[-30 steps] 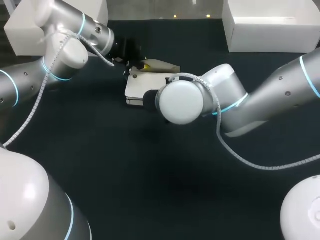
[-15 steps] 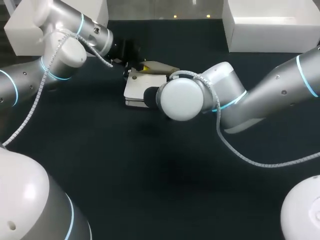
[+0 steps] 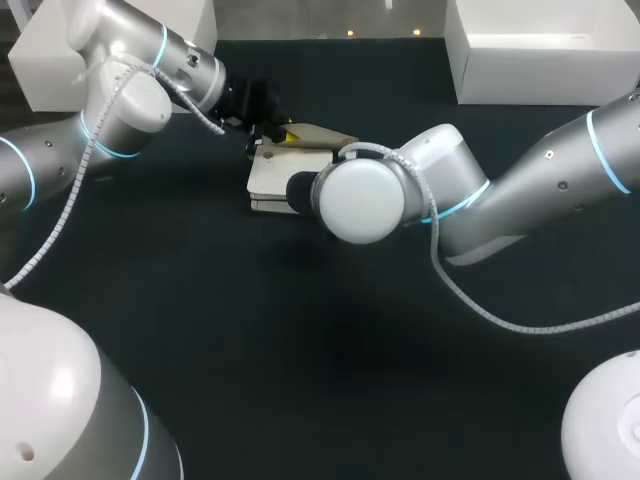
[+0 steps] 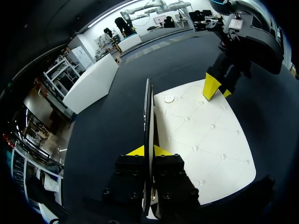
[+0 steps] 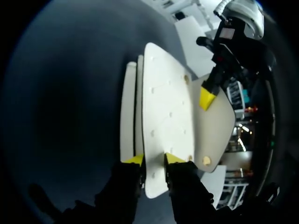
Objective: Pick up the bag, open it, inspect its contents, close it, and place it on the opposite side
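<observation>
The white quilted bag (image 3: 272, 178) lies flat at the back middle of the dark table. Its flap (image 3: 318, 133) stands lifted. My left gripper (image 4: 150, 150) is shut on the flap's edge (image 4: 148, 112), which runs upright between its yellow tips. My right gripper (image 5: 154, 159) is at the bag's near edge, with the bag's studded top panel (image 5: 163, 107) between its fingers, which are still closing. Lower layers of the bag (image 5: 128, 116) lie beside that gripper. In the head view my right wrist (image 3: 360, 200) hides the right gripper. The left gripper's yellow tip (image 5: 205, 98) shows ahead, on the flap.
A white box (image 3: 540, 50) stands at the back right and another white box (image 3: 40, 70) at the back left. My right arm (image 3: 540, 190) stretches in low across the table's right half.
My right wrist has edged slightly toward the back and toward the bag. The left arm and the raised flap have hardly moved.
</observation>
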### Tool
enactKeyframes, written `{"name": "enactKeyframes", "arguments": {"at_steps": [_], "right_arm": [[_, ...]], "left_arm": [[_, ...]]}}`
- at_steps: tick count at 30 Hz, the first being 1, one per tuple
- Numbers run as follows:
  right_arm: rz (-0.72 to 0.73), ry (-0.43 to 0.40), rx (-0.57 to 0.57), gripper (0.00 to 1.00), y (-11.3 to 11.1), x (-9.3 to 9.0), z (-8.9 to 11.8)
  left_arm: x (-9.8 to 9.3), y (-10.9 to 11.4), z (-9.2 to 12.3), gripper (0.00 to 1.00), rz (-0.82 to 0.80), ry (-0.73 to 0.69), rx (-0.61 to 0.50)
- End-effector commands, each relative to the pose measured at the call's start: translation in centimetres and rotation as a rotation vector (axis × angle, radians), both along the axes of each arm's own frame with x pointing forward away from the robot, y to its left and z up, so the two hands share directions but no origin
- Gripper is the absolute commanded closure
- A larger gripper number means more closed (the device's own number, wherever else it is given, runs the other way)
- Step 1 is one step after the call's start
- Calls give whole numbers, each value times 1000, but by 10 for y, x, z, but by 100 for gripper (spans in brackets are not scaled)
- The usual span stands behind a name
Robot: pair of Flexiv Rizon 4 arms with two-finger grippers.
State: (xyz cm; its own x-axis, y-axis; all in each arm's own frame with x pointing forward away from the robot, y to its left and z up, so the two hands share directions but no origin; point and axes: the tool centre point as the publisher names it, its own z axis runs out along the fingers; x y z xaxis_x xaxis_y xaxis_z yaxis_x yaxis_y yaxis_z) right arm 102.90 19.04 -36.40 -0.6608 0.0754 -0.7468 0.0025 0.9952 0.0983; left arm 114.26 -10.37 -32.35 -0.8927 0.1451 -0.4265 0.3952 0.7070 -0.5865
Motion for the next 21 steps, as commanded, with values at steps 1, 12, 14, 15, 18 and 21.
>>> {"name": "enactKeyframes", "arguments": {"at_steps": [1,12,14,15,18,21], "right_arm": [[-1,-13,7,76,-1,-2,0],[-8,-24,3,81,0,-4,-1],[-9,-27,0,91,1,-5,-1],[-9,-28,0,93,1,-5,0],[-11,-35,-2,100,1,-7,0],[-15,-39,-2,100,1,-8,-1]], "left_arm": [[3,0,-2,100,-7,5,-1],[3,0,-3,100,-14,14,4],[3,0,-3,100,-15,15,5],[3,0,-4,100,-14,16,5],[3,0,-4,100,-14,18,6],[2,0,-5,100,-15,20,6]]}}
